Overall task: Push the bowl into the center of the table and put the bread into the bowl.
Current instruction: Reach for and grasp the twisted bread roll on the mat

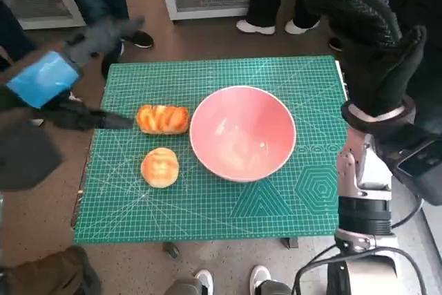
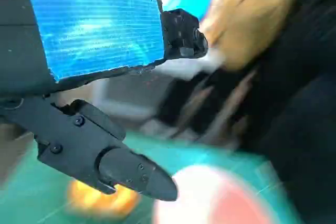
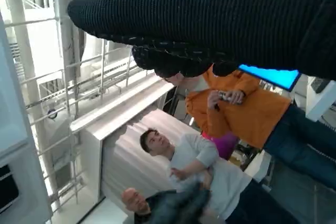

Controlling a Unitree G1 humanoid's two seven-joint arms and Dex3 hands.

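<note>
The pink bowl (image 1: 242, 133) stands empty on the green mat (image 1: 228, 219), slightly right of the middle. A long glazed bread (image 1: 163, 119) lies just left of its rim, and a round bread (image 1: 159, 167) lies nearer the front. My left hand (image 1: 50, 79) hovers blurred over the table's left edge, holding nothing, one black finger (image 1: 93, 119) pointing at the long bread. In the left wrist view a finger (image 2: 113, 161) hangs above that bread (image 2: 100, 199), beside the bowl (image 2: 226, 198). My gloved right hand (image 1: 366, 32) is raised off the table's right edge, empty.
People stand behind the table, with shoes (image 1: 257, 27) near its far edge and feet (image 1: 200, 281) at the front. The right wrist view shows the glove (image 3: 220, 19), several people (image 3: 210, 166) and a white cabinet, not the table.
</note>
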